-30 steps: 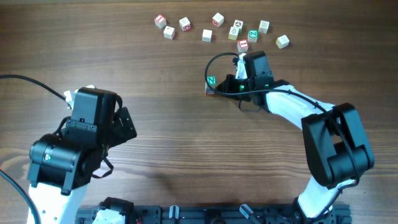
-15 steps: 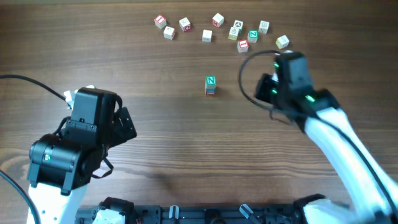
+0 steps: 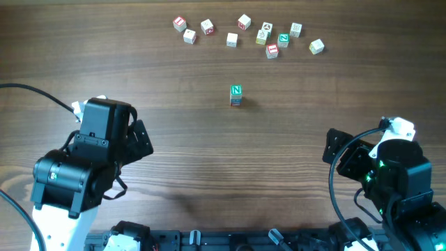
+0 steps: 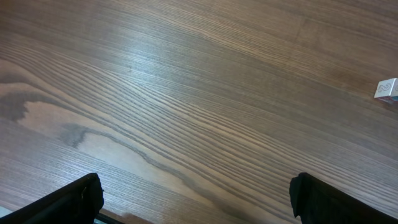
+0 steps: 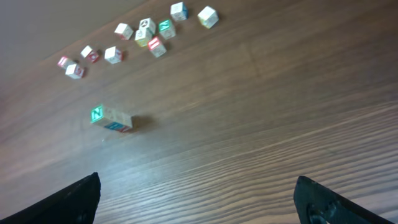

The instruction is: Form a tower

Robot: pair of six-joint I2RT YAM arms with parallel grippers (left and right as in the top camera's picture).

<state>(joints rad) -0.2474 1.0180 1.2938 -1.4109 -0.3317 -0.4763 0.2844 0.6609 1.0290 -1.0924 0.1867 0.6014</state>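
I see the pale wooden cube tower (image 3: 236, 95), green top lettered "N", on the grained wood desk (image 3: 209, 167), left end effector (image 4: 196, 208) and right end effector (image 5: 199, 205) both spread apart.

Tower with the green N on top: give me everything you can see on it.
The tower is a short stack of small pale wooden letter cubes, about three; exact count unclear. Top face green with a white N; a lower side shows blue and red marks. It stands upright, alone on the wood-grain table, apart from the row of loose cubes beyond it. Only the table touches it.
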